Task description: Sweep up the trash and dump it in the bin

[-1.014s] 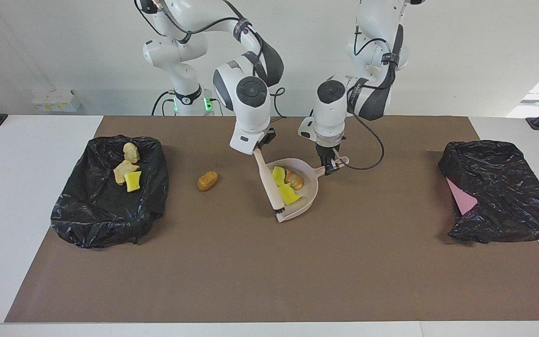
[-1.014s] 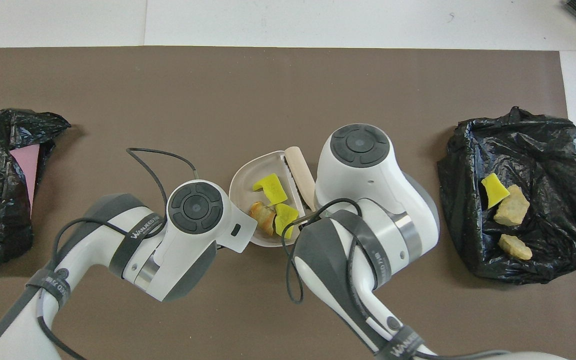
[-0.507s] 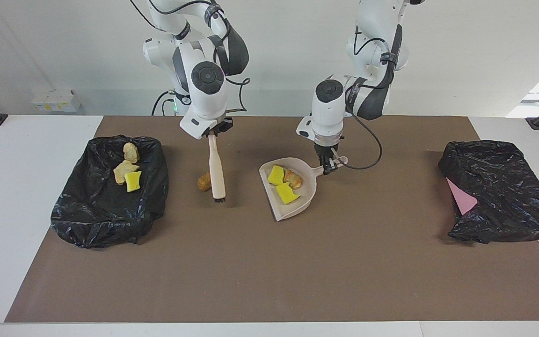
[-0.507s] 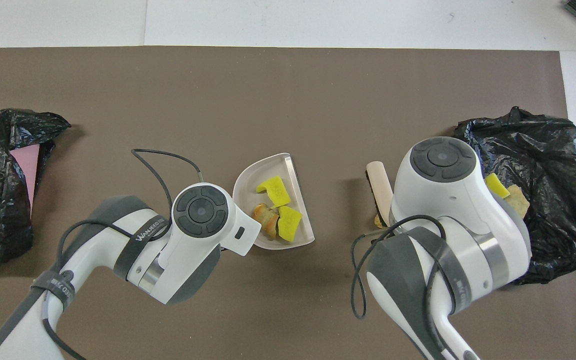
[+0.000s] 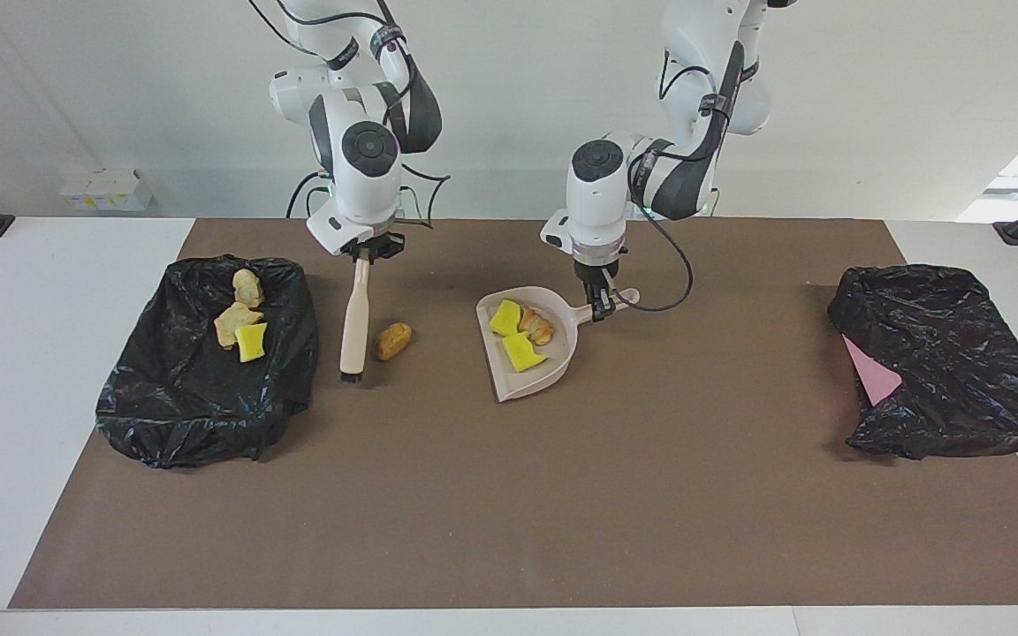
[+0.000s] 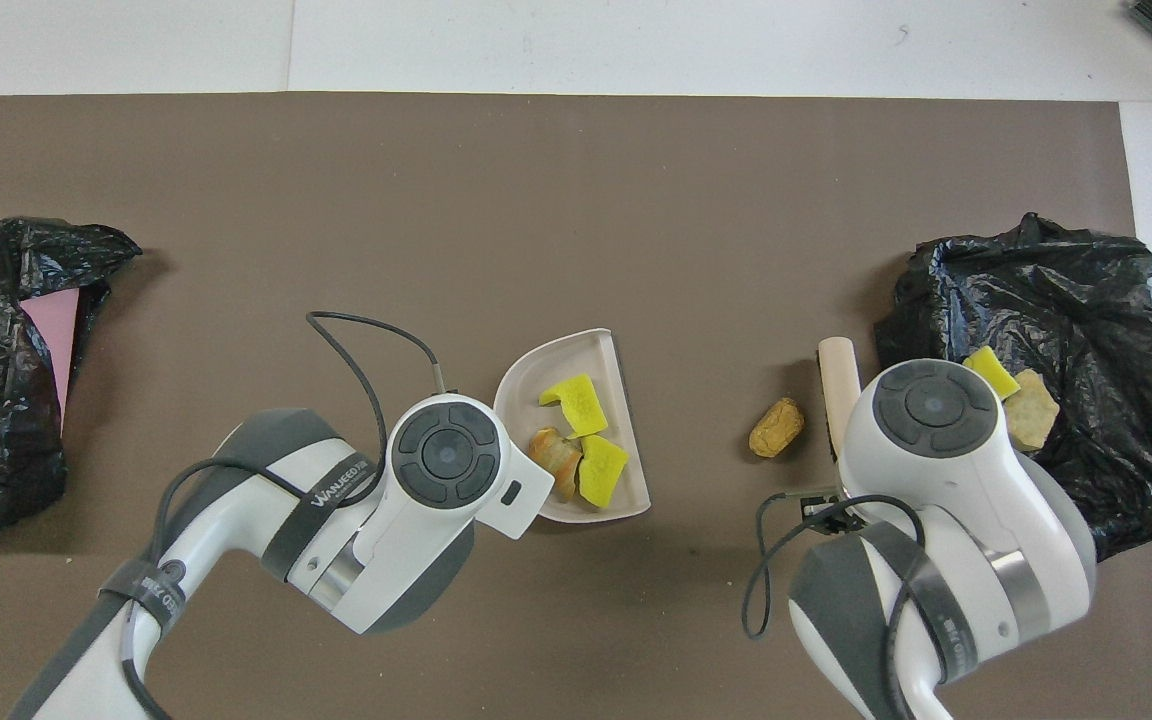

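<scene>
The right hand (image 5: pixel 368 252) is clenched on the handle of the brush (image 5: pixel 353 318), whose bristles rest on the table (image 5: pixel 562 495) between the black-lined bin (image 5: pixel 164 415) and a loose brown scrap (image 5: pixel 392 341); the left hand (image 5: pixel 601 306) grips the handle of the dustpan (image 5: pixel 553 371), which carries two yellow scraps (image 5: pixel 513 336) and a bread chunk (image 5: pixel 537 327). Three more scraps (image 5: pixel 242 322) lie in that bin. The risk, I judge, is that the rounded scrap rolls past the brush or misses the pan's lip, or that tilting the loaded pan spills its load.

Bright, even light; soft shadows; sharp focus.
</scene>
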Controlling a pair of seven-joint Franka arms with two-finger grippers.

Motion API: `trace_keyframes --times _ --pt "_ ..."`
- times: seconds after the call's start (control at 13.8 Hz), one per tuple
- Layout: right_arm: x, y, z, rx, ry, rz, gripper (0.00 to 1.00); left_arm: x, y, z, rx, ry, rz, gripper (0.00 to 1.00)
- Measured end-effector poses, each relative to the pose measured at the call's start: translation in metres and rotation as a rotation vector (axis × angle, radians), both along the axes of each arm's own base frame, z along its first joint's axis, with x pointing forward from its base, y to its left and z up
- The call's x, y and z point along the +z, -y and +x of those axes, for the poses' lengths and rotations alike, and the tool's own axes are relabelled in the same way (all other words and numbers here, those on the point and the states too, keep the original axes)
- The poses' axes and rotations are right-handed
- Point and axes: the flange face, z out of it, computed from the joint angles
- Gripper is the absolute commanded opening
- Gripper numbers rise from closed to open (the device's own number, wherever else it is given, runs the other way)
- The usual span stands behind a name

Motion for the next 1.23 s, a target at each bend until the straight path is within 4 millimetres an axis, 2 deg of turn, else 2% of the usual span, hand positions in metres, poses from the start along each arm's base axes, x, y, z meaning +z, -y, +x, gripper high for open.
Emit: trace_keyframes --times 0.14,0.36,0.72,0.94,1.09,1.23 --pt "-0.014 0.010 -0.013 -0.014 -0.055 0.057 0.00 0.001 0.002 -0.005 0.018 -0.003 0.005 0.00" --pt "-0.027 -0.005 -0.022 -0.032 -0.084 0.148 0.00 0.003 0.007 -0.014 0.060 -0.013 0.022 0.00" --pt "-0.034 -0.082 -0.037 -0.004 -0.084 0.309 0.00 0.008 0.016 -0.033 0.114 -0.027 0.052 0.00" --pt "-0.027 -0.127 -0.046 0.013 -0.059 0.405 0.00 -0.003 0.014 -0.039 0.108 -0.030 0.052 0.00" --pt "-0.022 -0.143 -0.047 0.033 -0.049 0.421 0.00 -0.006 0.014 -0.040 0.104 -0.018 0.036 0.00" --pt "-0.015 -0.151 -0.039 0.028 -0.036 0.430 0.00 -0.007 0.015 -0.039 0.089 0.004 0.007 0.00"
